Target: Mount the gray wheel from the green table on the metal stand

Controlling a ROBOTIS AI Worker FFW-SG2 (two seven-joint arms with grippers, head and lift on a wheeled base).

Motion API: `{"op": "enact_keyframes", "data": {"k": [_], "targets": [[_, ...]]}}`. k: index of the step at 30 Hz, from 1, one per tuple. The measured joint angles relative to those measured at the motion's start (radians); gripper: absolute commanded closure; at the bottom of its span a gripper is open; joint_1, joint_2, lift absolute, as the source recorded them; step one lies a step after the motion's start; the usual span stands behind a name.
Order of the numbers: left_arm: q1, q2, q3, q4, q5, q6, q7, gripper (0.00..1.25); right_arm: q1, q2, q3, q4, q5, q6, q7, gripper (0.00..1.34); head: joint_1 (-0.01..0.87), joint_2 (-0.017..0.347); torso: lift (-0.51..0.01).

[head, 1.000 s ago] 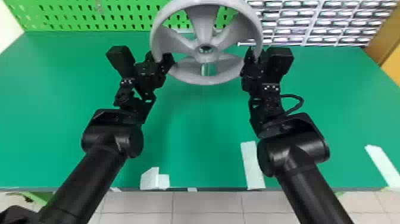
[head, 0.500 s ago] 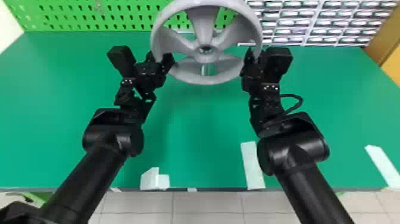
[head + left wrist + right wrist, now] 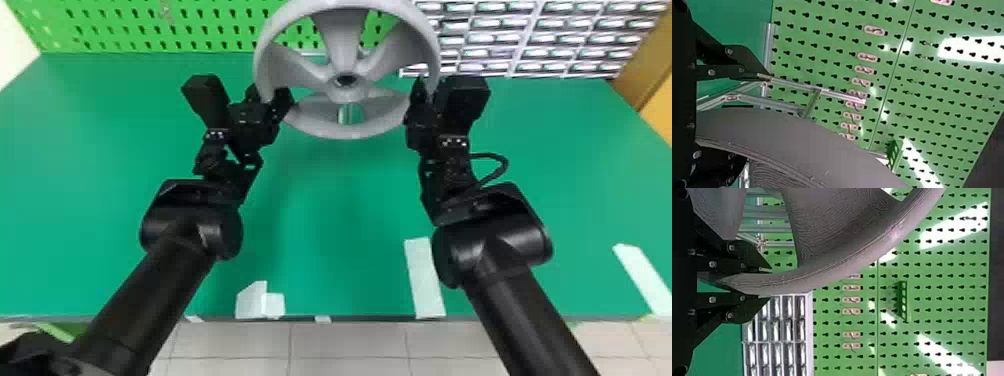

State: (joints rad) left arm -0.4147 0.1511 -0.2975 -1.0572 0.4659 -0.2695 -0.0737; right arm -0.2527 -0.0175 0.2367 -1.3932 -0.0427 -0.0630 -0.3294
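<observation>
On green tabletop (image 3: 330, 210), pegboard (image 3: 150, 30) and bins (image 3: 510, 40) behind; above, right gripper (image 3: 428, 90) jaws clamping gray wheel (image 3: 342, 45), left gripper (image 3: 269, 94) jaws closed on it.

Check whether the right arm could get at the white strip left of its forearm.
Probably not: the strip is in plain sight, but the right gripper is clamped on the gray wheel's rim and needs freeing first.

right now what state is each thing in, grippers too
Gray wheel: raised above the table
Metal stand: behind the wheel, partly hidden
Left gripper: fingers closed on the rim
Right gripper: fingers shut on the rim
Green table: taped near its front edge
</observation>
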Motion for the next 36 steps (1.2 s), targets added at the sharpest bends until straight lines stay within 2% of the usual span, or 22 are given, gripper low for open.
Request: {"op": "enact_keyframes", "data": {"k": [13, 19, 36], "targets": [[-0.015, -0.004, 0.007, 0.030, -0.009, -0.005, 0.000, 0.87, -0.012, 0.000, -0.002, 0.021, 0.005, 0.000, 0.004, 1.17, 0.867, 0.052, -0.100], [-0.021, -0.006, 0.008, 0.053, -0.010, -0.010, -0.004, 0.87, -0.014, 0.000, -0.005, 0.029, 0.006, 0.000, 0.061, 1.17, 0.867, 0.052, -0.100], [-0.033, -0.012, 0.003, 0.101, -0.016, -0.037, -0.017, 0.87, -0.019, 0.001, -0.005, 0.040, 0.009, 0.000, 0.061, 1.17, 0.867, 0.052, -0.100]]}}
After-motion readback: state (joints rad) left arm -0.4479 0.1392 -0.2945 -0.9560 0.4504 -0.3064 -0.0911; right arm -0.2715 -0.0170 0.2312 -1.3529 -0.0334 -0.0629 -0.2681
